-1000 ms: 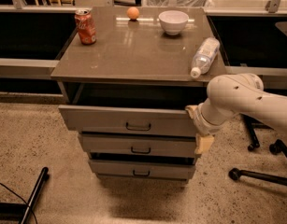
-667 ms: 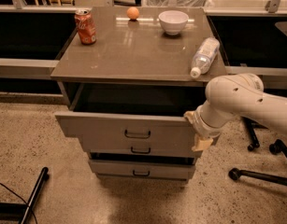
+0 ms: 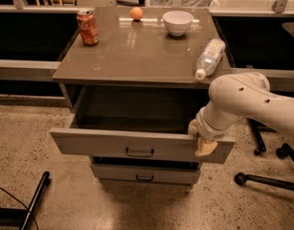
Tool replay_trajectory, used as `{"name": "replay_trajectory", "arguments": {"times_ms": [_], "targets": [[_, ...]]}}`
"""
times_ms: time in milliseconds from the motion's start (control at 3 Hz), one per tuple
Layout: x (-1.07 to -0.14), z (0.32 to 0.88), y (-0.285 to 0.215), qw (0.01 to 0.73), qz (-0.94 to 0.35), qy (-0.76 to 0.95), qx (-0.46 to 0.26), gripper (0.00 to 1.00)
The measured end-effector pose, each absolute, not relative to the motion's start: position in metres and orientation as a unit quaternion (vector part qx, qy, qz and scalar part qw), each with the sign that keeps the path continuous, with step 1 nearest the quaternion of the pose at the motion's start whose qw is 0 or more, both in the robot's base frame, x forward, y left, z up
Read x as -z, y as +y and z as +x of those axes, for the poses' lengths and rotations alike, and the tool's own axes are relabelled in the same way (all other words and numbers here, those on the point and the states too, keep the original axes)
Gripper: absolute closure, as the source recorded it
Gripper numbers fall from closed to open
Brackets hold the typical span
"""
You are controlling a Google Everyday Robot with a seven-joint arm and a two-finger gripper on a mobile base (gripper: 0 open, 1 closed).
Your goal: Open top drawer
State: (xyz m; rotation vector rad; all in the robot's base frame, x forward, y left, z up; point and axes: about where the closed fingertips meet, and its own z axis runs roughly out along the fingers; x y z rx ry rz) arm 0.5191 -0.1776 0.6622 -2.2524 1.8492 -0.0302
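Note:
The top drawer [image 3: 113, 145] stands pulled well out of the grey-brown cabinet, its plain grey interior [image 3: 137, 109] showing. Its small dark bar handle [image 3: 139, 153] sits at the middle of the flat front. My gripper [image 3: 200, 138] is at the right end of the front panel, straddling its top edge. One cream finger [image 3: 205, 147] lies against the outside of the panel. The white arm [image 3: 247, 102] reaches in from the right. A lower drawer front [image 3: 144, 175] shows beneath and is closed.
On the cabinet top [image 3: 137, 51] stand a red can [image 3: 87, 27], an orange ball [image 3: 136, 13], a white bowl [image 3: 177, 22] and a lying plastic bottle [image 3: 209, 57] near the right edge. Chair legs with castors [image 3: 266, 181] are at the right, and a black leg [image 3: 34, 202] lies bottom left.
The top drawer has slid further out toward the camera, with my gripper moving along at its right end. The interior now shows much more.

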Motion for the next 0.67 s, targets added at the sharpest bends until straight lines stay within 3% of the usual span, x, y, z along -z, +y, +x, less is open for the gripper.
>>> {"name": "replay_trajectory", "arguments": {"times_ms": [333, 667], "targets": [[-0.6628, 0.5191, -0.1776, 0.113, -0.768, 0.630, 0.010, 0.30], [-0.6628, 0.5191, -0.1776, 0.113, -0.768, 0.630, 0.010, 0.08]]}}
